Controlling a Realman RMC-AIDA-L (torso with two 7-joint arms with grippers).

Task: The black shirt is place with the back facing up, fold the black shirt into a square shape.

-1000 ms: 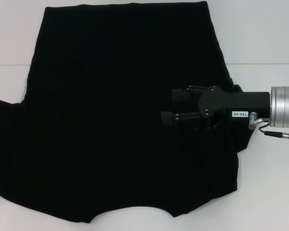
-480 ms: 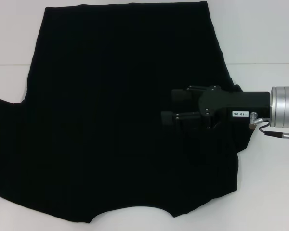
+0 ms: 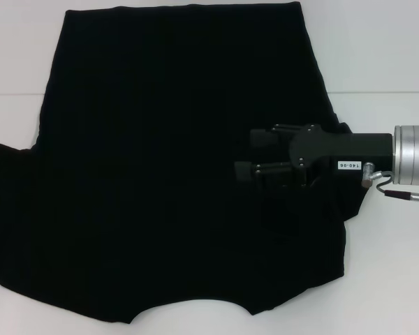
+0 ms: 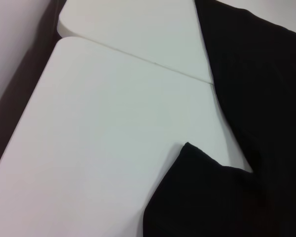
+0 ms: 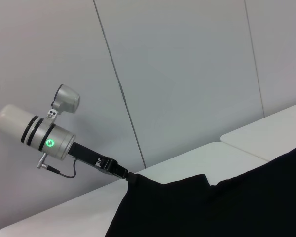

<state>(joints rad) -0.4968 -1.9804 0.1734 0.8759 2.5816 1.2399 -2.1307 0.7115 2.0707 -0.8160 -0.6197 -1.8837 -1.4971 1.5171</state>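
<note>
My right arm reaches in level from my right side, its silver wrist lit blue-green, and my right gripper point(image 3: 250, 153) points toward my left with its two black fingers point(image 3: 244, 169) held apart, while my left gripper point(image 5: 124, 174) sits far off.

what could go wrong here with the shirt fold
The right gripper sits over the black shirt with its fingers apart, so it may close on several layers or miss the cloth. The shirt's near edge lies flat on the table, so a pull could crease it.
</note>
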